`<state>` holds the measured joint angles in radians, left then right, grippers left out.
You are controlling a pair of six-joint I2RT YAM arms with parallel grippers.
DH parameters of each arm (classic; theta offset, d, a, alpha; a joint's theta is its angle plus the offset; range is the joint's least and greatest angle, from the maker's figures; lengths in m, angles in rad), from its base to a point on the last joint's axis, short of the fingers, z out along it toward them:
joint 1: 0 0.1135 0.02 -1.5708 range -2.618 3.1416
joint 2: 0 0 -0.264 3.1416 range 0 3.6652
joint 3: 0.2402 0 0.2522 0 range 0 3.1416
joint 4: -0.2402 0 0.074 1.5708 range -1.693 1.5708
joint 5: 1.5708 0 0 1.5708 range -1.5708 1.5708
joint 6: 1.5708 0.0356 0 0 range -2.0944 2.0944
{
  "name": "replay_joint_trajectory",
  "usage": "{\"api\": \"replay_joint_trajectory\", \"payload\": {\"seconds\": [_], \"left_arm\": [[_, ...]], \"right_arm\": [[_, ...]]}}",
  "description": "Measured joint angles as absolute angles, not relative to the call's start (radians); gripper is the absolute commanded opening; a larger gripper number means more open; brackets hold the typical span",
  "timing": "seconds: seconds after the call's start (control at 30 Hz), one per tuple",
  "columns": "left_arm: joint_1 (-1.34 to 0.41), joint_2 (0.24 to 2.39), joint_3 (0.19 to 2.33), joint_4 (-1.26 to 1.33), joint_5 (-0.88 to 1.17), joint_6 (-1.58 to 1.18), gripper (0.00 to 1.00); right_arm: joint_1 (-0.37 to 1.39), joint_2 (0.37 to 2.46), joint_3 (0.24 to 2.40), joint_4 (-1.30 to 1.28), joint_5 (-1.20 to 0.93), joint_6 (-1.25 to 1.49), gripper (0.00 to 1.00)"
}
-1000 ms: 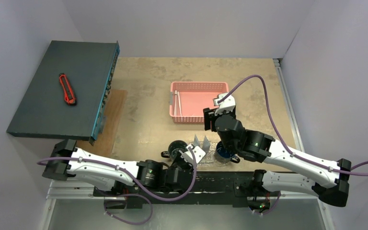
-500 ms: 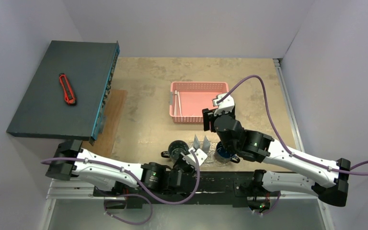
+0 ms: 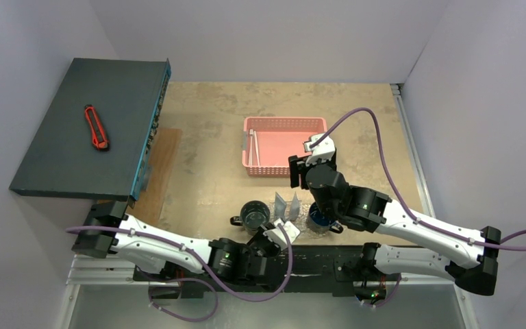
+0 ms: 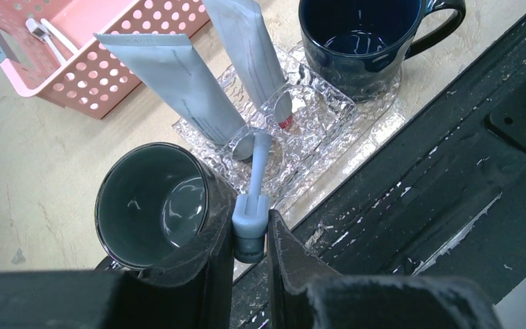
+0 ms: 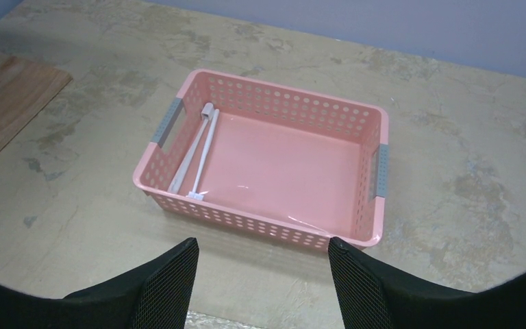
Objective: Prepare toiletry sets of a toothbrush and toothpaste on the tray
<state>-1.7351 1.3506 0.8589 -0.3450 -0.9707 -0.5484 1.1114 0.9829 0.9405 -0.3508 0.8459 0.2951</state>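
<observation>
Three pale walls [image 3: 267, 34] close in a worn tan table [image 3: 212, 137]. A dark slab [image 3: 75, 130] at far left carries a red knife [image 3: 96, 127]. A pink basket [image 5: 274, 92] sits mid-table with two toothbrushes [image 5: 202, 147] along its left wall. At the near edge, the clear tray [image 4: 329, 110] holds the blue mug [image 4: 377, 58] at right and two tubes [image 4: 178, 82]. The green mug [image 4: 151, 199] stands at its left end. The left gripper [image 4: 250, 240] is clamped on a third toothbrush [image 4: 257, 171] pointing at the tubes. The right gripper [image 5: 264, 271] hangs wide open and empty, near the basket.

tray [image 4: 318, 127]: clear bumpy plastic | basket [image 5: 260, 223]: matt perforated plastic | green mug [image 4: 151, 202]: glossy glaze | toothbrush [image 4: 255, 171]: matt plastic
</observation>
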Motion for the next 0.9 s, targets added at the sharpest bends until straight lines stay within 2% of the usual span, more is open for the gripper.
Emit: {"api": "replay_joint_trajectory", "payload": {"seconds": [0.33, 0.57, 0.9], "left_arm": [[-1.745, 1.35, 0.86, -0.387, -0.981, -0.565, 0.33], [-1.751, 1.343, 0.876, -0.382, -0.981, -0.551, 0.41], [-1.751, 1.246, 0.919, -0.368, -0.966, -0.484, 0.59]], "right_arm": [[1.111, 0.995, 0.941, -0.35, 0.846, 0.294, 0.73], [1.11, 1.013, 0.941, -0.35, 0.846, 0.29, 0.74], [1.098, 1.041, 0.992, -0.347, 0.842, 0.261, 0.78]]}}
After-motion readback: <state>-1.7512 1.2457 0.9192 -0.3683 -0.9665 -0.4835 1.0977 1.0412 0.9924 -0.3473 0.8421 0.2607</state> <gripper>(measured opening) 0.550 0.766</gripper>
